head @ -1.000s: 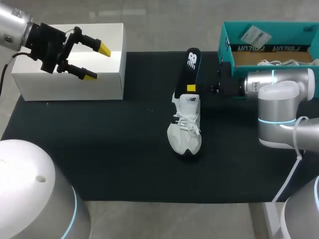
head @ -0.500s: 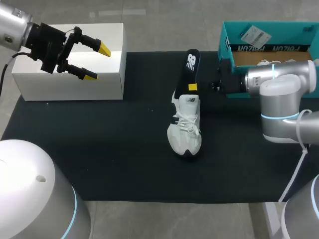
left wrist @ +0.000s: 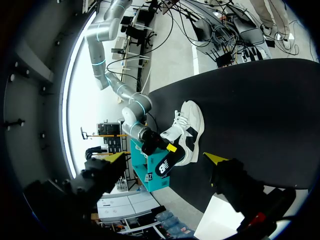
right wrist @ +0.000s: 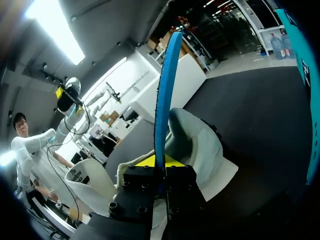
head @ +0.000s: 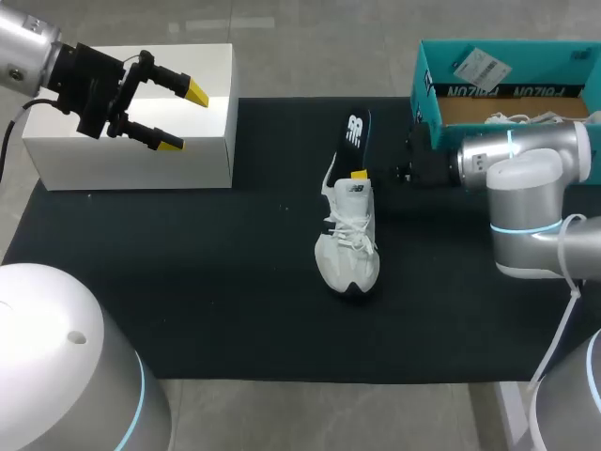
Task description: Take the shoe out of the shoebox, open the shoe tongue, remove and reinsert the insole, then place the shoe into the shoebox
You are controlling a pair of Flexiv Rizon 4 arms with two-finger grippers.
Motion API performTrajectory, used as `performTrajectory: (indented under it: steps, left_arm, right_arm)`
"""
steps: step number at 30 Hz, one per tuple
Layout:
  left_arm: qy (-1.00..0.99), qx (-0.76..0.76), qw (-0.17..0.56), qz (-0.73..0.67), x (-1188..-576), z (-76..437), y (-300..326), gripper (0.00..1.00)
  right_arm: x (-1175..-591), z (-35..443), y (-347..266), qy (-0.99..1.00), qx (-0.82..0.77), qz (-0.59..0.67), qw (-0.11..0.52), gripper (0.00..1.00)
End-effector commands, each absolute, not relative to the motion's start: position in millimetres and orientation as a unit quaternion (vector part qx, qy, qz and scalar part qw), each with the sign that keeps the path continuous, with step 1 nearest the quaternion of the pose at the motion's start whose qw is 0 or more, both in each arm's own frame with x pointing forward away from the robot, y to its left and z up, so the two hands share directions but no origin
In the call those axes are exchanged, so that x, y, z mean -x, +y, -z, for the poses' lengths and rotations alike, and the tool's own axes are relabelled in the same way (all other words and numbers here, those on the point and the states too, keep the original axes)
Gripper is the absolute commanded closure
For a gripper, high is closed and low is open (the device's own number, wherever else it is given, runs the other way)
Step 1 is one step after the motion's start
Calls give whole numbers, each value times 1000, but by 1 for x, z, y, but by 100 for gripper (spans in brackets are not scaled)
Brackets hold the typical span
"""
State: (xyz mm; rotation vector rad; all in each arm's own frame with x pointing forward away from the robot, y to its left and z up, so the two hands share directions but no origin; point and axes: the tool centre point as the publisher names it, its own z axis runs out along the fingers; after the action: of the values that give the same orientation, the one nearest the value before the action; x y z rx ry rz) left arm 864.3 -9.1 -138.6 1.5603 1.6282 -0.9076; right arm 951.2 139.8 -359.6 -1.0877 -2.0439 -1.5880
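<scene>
Black insole (head: 354,141) has a white logo near its far end. Teal shoebox (head: 424,89) at 2 o'clock has dark print along its inner wall and a white label (head: 479,66) inside; I'm not reading off either.

White shoe (head: 347,246) sits mid-mat (head: 188,282) on the worktop, upright on its sole. Its long axis runs 12 to 6, toe at 6, heel at 12. The insole sticks out of the heel opening, tilted up toward 12, with its lower end in the shoe.

My right pincer (head: 362,174) comes in from 3 o'clock and is clenched on the insole just above the heel collar. In the right wrist view the insole runs edge-on between both fingers.

My left pincer (head: 182,118) is at 10 o'clock over the white box (head: 131,160), fingers spread wide, holding nothing.
</scene>
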Motion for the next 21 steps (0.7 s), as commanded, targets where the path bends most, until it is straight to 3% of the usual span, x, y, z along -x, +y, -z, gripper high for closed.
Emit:
performTrajectory:
  steps: [1,6,7,8,11,15,21]
  left_arm:
    - [629,-603,346,349,-865,138,-9,0]
    - [629,-603,346,349,-865,138,-9,0]
    - [629,-603,346,349,-865,138,-9,0]
    - [629,-603,346,349,-865,138,-9,0]
    - [629,-603,346,349,-865,138,-9,0]
    - [629,-603,346,349,-865,138,-9,0]
    - [629,-603,346,349,-865,138,-9,0]
  right_arm:
    - [-939,367,144,-713,388,559,167,100]
    - [-936,369,143,-708,394,563,165,100]
    - [-938,366,142,-707,394,564,163,80]
    - [-941,364,141,-709,391,565,160,68]
    - [-950,354,142,-717,379,565,153,57]
    - [-962,348,140,-724,365,566,149,57]
    - [-978,338,138,-733,350,566,139,67]
